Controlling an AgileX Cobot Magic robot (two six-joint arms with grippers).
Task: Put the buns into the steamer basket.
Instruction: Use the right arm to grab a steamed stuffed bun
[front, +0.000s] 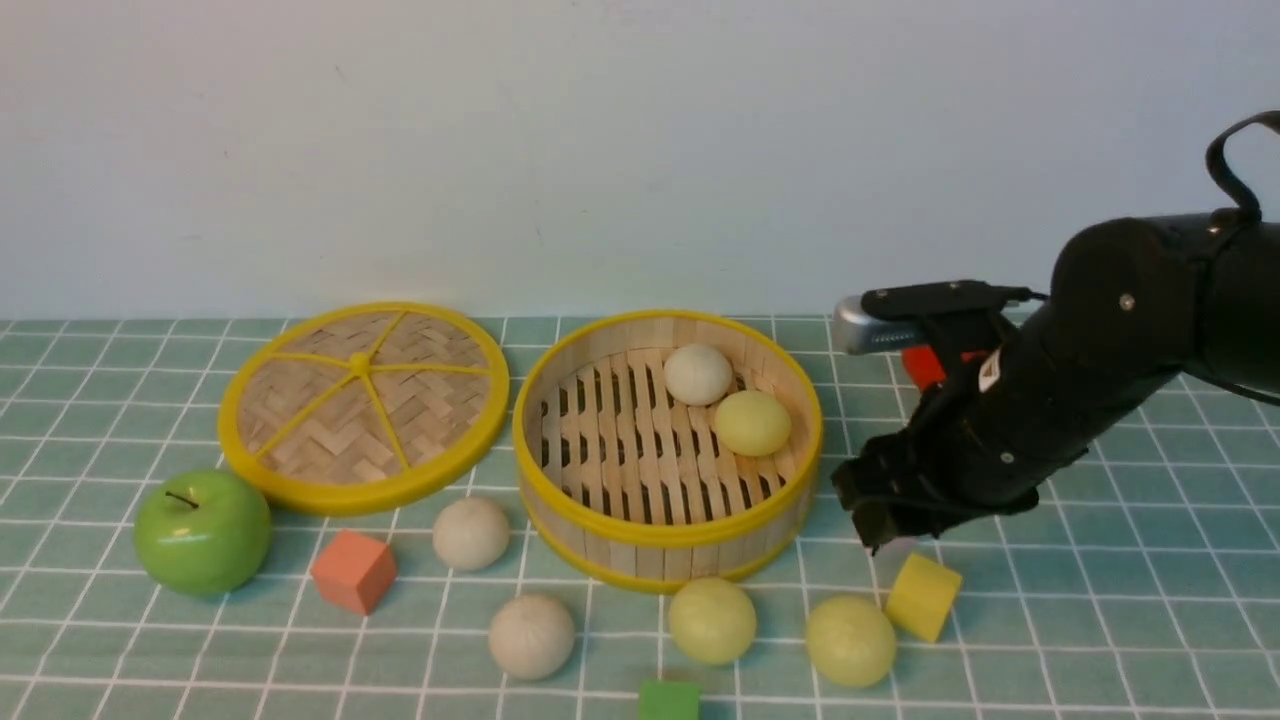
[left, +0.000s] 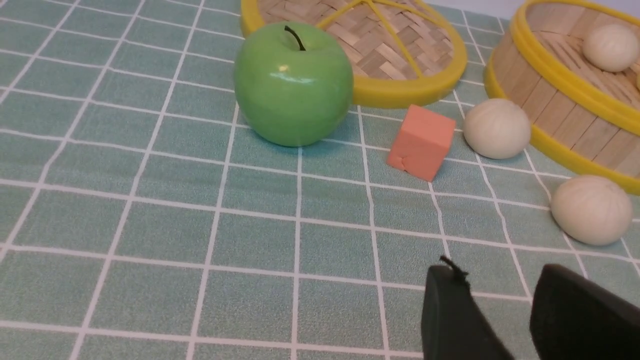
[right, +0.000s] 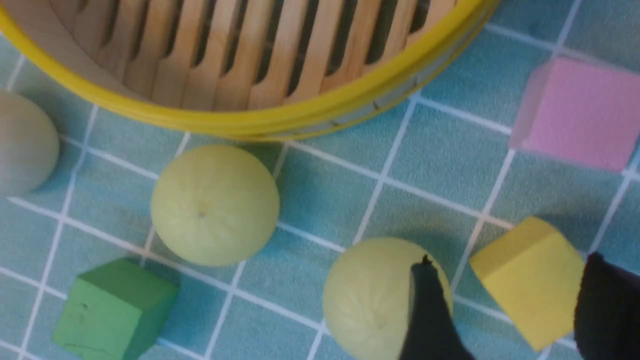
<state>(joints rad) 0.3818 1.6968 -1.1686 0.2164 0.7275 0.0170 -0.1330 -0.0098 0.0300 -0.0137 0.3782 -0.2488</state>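
The steamer basket (front: 662, 536) stands mid-table and holds an off-white bun (front: 697, 374) and a yellow-green bun (front: 752, 422). Outside it lie two off-white buns (front: 471, 533) (front: 531, 635) and two yellow-green buns (front: 712, 620) (front: 850, 640). My right gripper (front: 880, 522) hovers open just right of the basket, above the cloth. In the right wrist view the right gripper (right: 510, 260) has a yellow cube (right: 530, 285) showing between its fingers, and one finger overlaps a yellow-green bun (right: 367, 300). My left gripper (left: 500, 280) is open over bare cloth, short of an off-white bun (left: 591, 210).
The woven lid (front: 363, 405) lies left of the basket, with a green apple (front: 203, 532) and an orange cube (front: 353, 570) in front of it. A yellow cube (front: 922, 596), a green cube (front: 669, 700) and a pink cube (right: 580, 112) sit among the buns.
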